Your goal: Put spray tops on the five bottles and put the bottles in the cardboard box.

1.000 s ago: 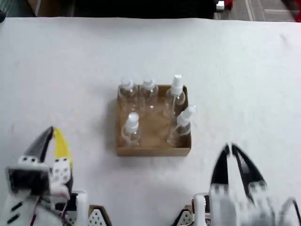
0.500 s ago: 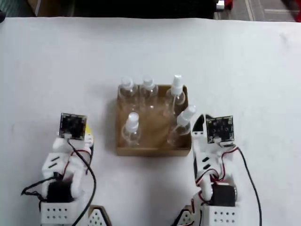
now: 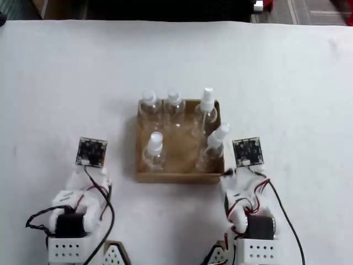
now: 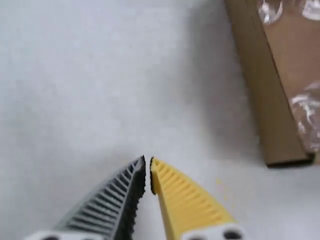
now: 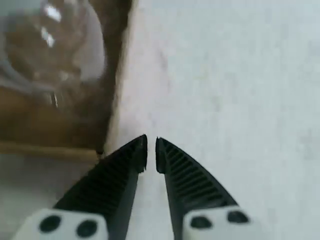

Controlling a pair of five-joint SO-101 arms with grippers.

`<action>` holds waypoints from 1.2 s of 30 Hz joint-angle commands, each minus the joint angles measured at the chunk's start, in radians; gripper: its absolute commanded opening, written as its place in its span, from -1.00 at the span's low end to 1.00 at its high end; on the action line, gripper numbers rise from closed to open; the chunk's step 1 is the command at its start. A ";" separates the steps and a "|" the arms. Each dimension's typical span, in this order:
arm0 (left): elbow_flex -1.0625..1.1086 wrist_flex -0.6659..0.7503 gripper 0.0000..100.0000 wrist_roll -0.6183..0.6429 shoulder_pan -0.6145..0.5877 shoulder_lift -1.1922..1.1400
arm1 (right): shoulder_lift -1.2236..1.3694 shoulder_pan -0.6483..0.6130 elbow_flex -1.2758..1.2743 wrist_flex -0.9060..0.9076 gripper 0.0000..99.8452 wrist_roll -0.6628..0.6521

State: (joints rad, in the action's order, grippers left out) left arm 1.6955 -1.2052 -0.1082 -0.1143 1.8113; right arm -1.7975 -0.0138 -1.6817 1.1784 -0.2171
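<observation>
The cardboard box (image 3: 179, 175) stands mid-table with five clear bottles upright inside, each with a white top. Three are in the far row (image 3: 149, 107) (image 3: 174, 106) (image 3: 205, 113) and two in the near row (image 3: 154, 150) (image 3: 214, 144). My left arm (image 3: 83, 190) is folded at the near left of the box. Its grey and yellow gripper (image 4: 148, 164) is shut on nothing, pointing down at bare table beside the box wall (image 4: 257, 95). My right arm (image 3: 248, 193) is folded at the near right. Its black gripper (image 5: 151, 144) is shut and empty by the box's near corner (image 5: 107, 145), where a bottle (image 5: 55, 45) shows.
White cloth covers the table (image 3: 287, 83), with open room on every side of the box. Both arm bases (image 3: 69, 248) (image 3: 253, 251) sit at the near edge. The table's far edge (image 3: 176, 21) borders a dark floor.
Both arms swung from being held up high with fingers forward to a folded pose with grippers pointing down, then drew back slightly toward the near edge. The box and bottles have not moved.
</observation>
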 commanded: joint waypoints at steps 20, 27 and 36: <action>-0.003 -0.083 -0.95 0.008 -0.008 0.013 | -0.001 -0.136 -0.009 0.087 -0.96 0.048; -0.003 -0.083 -0.95 0.006 -0.010 0.013 | -0.001 -0.136 -0.009 0.087 -0.96 0.048; -0.003 -0.083 -0.95 0.006 -0.010 0.013 | -0.001 -0.136 -0.009 0.087 -0.96 0.048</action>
State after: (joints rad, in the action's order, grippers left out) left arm 1.6955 -1.2820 -0.1082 -0.1143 1.8113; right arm -1.7975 -0.1412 -1.6817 1.2597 -0.1803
